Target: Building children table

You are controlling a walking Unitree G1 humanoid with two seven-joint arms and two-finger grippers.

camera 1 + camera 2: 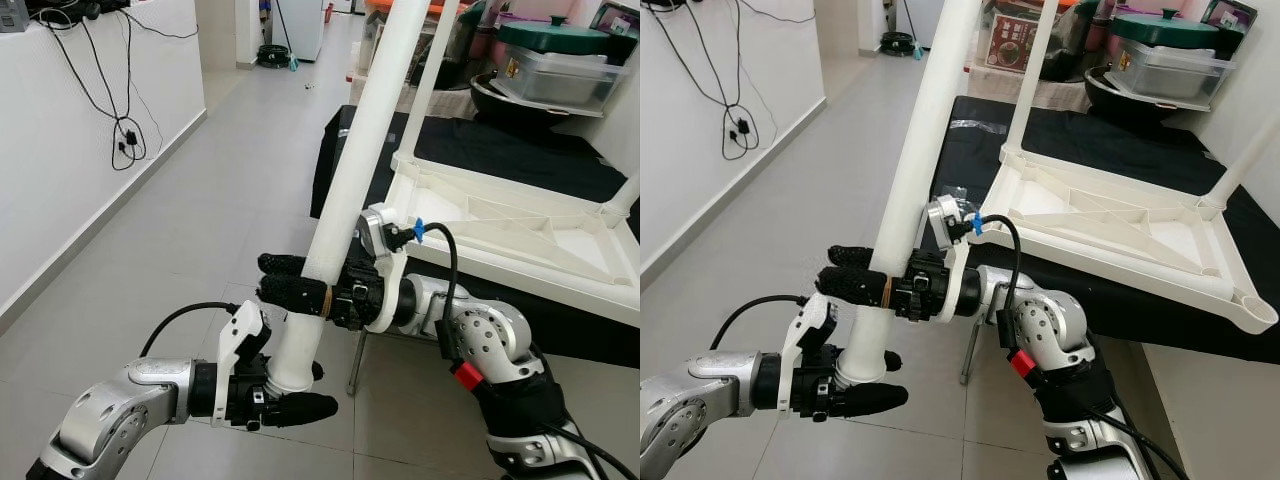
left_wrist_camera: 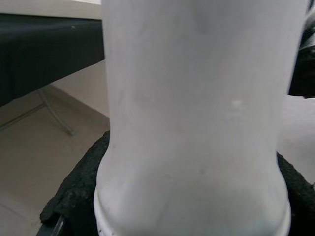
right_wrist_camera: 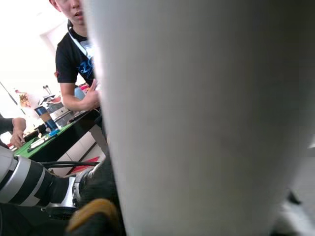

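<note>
A long white table leg (image 1: 350, 170) slants up from the floor side toward the top of the picture. My left gripper (image 1: 300, 388) is shut on its flared lower end (image 2: 197, 196), one black finger (image 1: 865, 401) in front and one behind. Higher up, my right gripper (image 1: 290, 279) is shut across the same leg (image 3: 197, 113), its fingertips (image 1: 845, 285) sticking out to the left. The white tabletop (image 1: 520, 235) lies upside down on a black-covered table, ribs up. A fitted leg (image 1: 428, 75) stands at its far left corner, and another (image 1: 625, 195) at the right.
The black-covered table (image 1: 500, 150) has a metal folding leg (image 1: 355, 370) beside my right arm. Pots and containers (image 1: 555, 60) crowd its far end. Cables (image 1: 125, 140) hang on the white wall at left. Grey tiled floor (image 1: 220, 200) stretches ahead. A person in a black shirt (image 3: 74, 61) is behind.
</note>
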